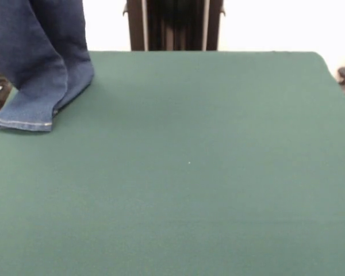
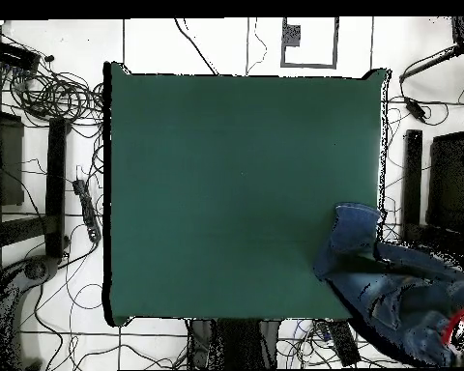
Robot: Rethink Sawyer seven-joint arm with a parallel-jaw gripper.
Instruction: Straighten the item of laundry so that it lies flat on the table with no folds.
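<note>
pincer state i cannot tell from the front view; jeans [image 1: 43,69] hang at the table's [image 1: 190,172] far left corner, hems touching the felt. overhead, they drape off the right edge near the robot-side corner, something red beside them. i'd drag them inward, lowering slowly.

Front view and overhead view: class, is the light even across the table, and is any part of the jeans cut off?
Front view: soft, even light on the table, no glare; the jeans run off the top-left edge. Overhead view: the table is evenly lit too; the jeans hang past its corner.
</note>
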